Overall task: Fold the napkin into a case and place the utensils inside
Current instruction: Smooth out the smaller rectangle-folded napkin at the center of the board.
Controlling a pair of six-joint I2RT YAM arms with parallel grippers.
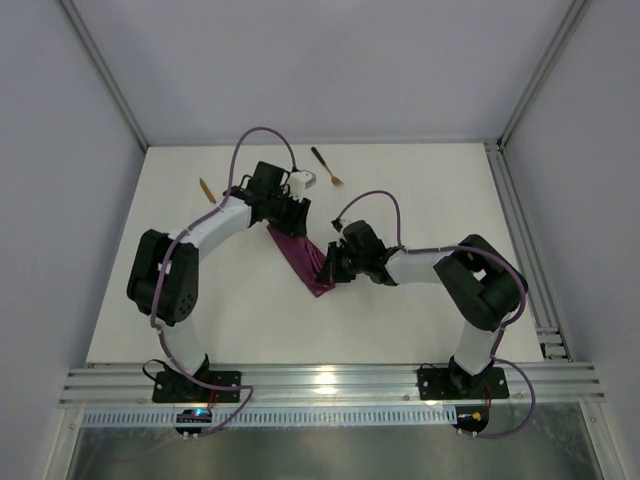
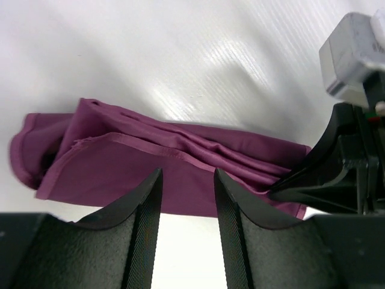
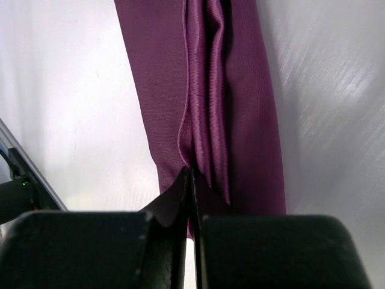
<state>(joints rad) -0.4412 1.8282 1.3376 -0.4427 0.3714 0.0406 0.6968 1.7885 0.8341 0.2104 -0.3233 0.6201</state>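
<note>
The magenta-purple napkin (image 1: 300, 255) lies folded into a long narrow strip in the middle of the table, with loose pleats along it (image 2: 180, 159) (image 3: 207, 90). My right gripper (image 1: 328, 268) (image 3: 190, 171) is shut on a fold edge at the strip's near end. At the far end my left gripper (image 1: 288, 218) (image 2: 187, 173) is open, its fingertips (image 2: 150, 186) just over the cloth's edge with nothing between them. The fork (image 1: 326, 167) lies at the back beyond the napkin. The knife (image 1: 206, 190) lies at the back left.
White walls and metal frame rails (image 1: 520, 230) close the table in on the left, back and right. My right gripper's body (image 2: 343, 162) shows at the right edge of the left wrist view, close to the left fingers.
</note>
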